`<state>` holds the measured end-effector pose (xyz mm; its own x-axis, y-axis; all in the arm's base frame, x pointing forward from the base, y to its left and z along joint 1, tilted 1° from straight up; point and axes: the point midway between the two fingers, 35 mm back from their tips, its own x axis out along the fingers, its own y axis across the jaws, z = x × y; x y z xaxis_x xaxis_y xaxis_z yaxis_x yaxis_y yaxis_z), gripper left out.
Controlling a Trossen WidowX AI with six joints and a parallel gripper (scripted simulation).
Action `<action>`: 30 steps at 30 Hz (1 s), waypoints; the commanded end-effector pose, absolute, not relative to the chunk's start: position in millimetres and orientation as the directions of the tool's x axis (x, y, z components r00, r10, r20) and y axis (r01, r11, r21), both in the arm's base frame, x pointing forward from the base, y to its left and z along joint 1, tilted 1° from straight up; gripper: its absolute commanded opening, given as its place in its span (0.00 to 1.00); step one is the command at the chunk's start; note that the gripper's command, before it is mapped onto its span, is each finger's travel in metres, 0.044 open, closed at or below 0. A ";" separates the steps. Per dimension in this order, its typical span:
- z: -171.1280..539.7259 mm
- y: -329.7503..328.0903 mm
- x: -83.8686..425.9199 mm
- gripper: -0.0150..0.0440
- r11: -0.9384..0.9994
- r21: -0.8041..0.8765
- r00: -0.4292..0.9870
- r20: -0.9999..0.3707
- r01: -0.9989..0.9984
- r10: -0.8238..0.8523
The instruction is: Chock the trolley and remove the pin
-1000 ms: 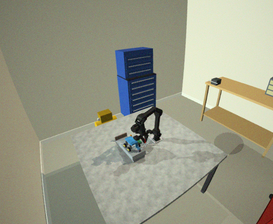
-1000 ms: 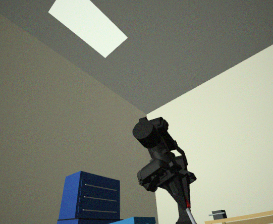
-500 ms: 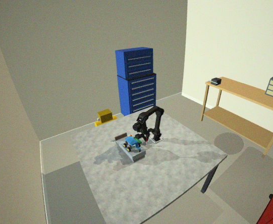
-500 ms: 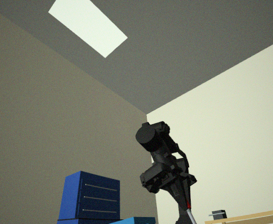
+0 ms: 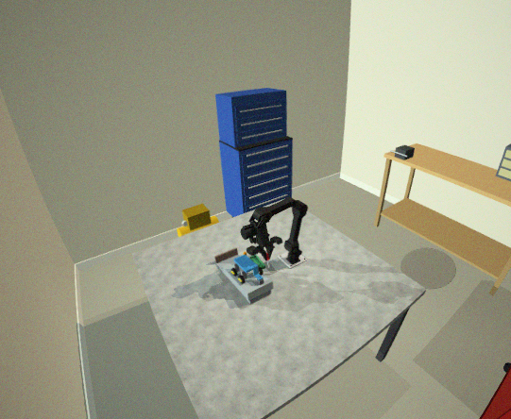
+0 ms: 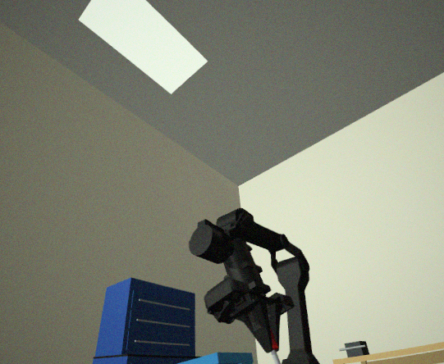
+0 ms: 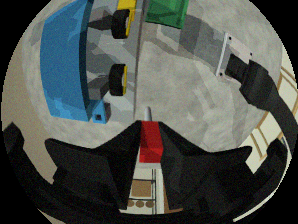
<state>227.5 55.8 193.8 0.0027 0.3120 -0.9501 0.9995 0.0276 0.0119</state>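
Observation:
My gripper [image 5: 267, 256] [image 6: 272, 347] [image 7: 148, 125] is shut on the stop pin's red head [image 6: 274, 340] [image 7: 151, 146]. The pin's pale shaft [image 6: 276, 357] [image 7: 148, 113] points down past the fingertips, clear of the trolley. The blue trolley [image 5: 245, 262] [image 6: 225, 358] [image 7: 62, 62] stands on the grey ramp [image 5: 261, 294], left of the fingers in the wrist view. Its blue tab [image 7: 99, 117] has an empty hole. The yellow chock [image 7: 127, 5] is partly in view beside the far wheel; contact is hard to tell. The green tray [image 5: 258, 261] [image 7: 167, 12] lies beyond the ramp, ahead of the gripper.
A brown board [image 5: 226, 255] stands at the ramp's low end. The arm's pale base plate [image 5: 284, 259] [image 7: 224, 55] is on the table [image 5: 278, 349], to the right of the tray in the wrist view. A blue cabinet [image 5: 264, 165] [image 6: 159, 328] stands behind the table.

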 end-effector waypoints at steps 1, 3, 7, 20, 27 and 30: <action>190.5 43.2 227.2 0.25 0.030 0.005 -0.005 -0.949 1.000 0.316; 189.4 35.9 227.6 0.25 0.030 0.005 -0.005 -0.949 1.000 0.315; 187.2 21.5 228.1 0.25 0.030 0.005 -0.005 -0.949 1.000 0.314; 178.3 -27.8 228.1 0.25 0.030 0.004 -0.005 -0.951 1.000 0.310; 172.2 -55.1 227.3 0.25 0.030 0.004 -0.005 -0.952 1.000 0.307; 169.6 -66.7 226.8 0.25 0.030 0.004 -0.005 -0.952 1.000 0.306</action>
<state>226.3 -55.0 171.0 -0.0052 0.3112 -0.9503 0.9996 0.0268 0.0033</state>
